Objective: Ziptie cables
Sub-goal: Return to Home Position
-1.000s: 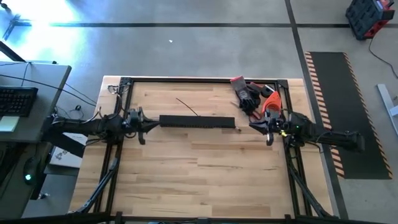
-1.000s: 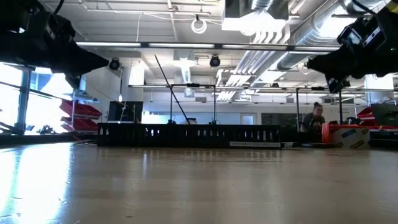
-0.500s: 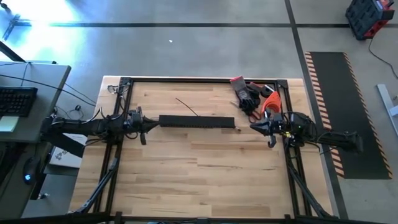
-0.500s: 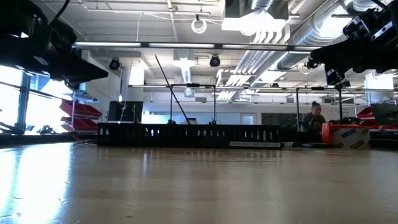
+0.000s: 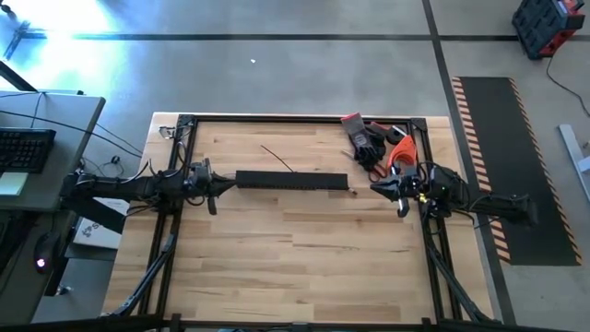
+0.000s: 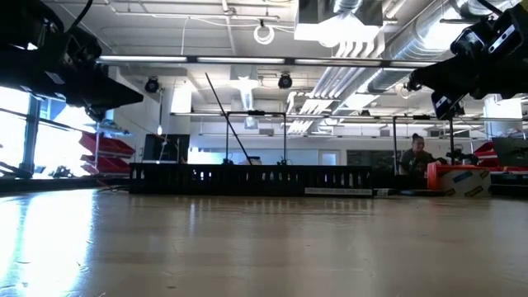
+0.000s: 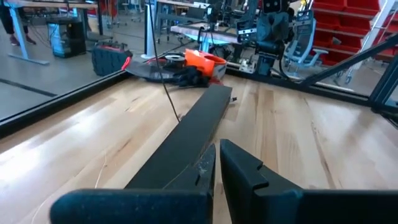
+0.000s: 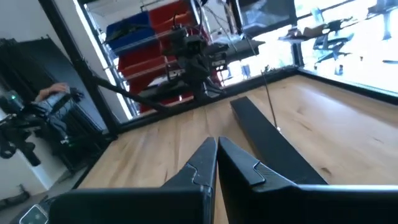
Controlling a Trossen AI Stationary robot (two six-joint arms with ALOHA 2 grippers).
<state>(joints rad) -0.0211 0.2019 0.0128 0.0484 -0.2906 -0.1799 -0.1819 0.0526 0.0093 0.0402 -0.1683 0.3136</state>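
I am holding my left jaws beside one end of the covered black duct (image 5: 292,180) and my right jaws near the other end, both closed and empty. The cables are not showing, except a thin one sticking up near the duct's middle. I judge the others are lying inside it, so only homing is remaining.

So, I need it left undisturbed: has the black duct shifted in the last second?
No. In the high view the black duct lies as before, with the same gap to the table frame and the gloves.
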